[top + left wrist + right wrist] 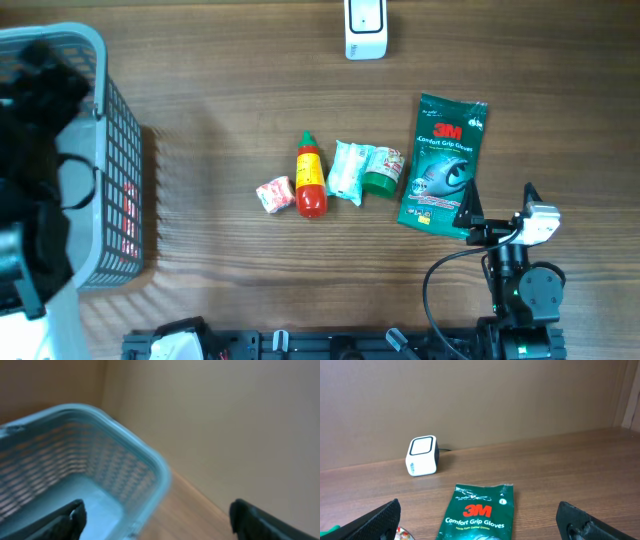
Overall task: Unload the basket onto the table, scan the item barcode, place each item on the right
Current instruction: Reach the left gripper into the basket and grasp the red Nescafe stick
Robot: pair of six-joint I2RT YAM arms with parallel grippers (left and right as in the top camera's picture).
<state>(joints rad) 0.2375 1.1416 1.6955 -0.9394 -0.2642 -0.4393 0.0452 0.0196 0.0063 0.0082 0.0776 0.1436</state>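
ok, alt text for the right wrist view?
A green 3M Comfort Grip Gloves pack lies flat on the wooden table, centre foreground. A white scanner stands beyond it to the left. The right tool is open, fingers framing the lower corners.

Black right pincer (498, 195), looping black cable (428, 285)

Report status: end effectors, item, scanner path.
Left end effector open, empty, above basket. Right end effector open, just short of 3M glove pack. Scanner at far edge, nothing between it and the pack. Red bottle off to the side.
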